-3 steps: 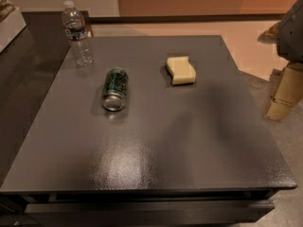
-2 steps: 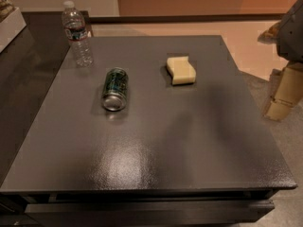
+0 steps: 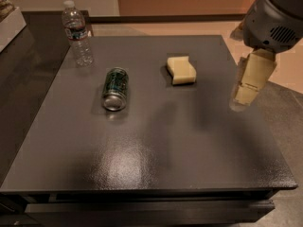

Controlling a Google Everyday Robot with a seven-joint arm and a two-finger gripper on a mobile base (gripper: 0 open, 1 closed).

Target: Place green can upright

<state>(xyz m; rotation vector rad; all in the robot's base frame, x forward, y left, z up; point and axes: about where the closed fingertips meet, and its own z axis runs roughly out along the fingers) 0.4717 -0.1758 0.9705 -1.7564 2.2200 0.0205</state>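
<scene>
The green can (image 3: 115,89) lies on its side on the dark grey table (image 3: 156,145), left of centre, with its silver end facing the front. My gripper (image 3: 247,86) hangs from the grey arm (image 3: 277,18) over the table's right edge, well to the right of the can and not touching it. It holds nothing that I can see.
A clear plastic water bottle (image 3: 77,33) stands upright at the table's back left, behind the can. A pale yellow sponge (image 3: 181,70) lies right of the can, between it and my gripper. A white box (image 3: 9,25) sits on a side surface at far left.
My arm and gripper have moved left and further into view, now over the table's right edge. The can, bottle and sponge have not moved.
</scene>
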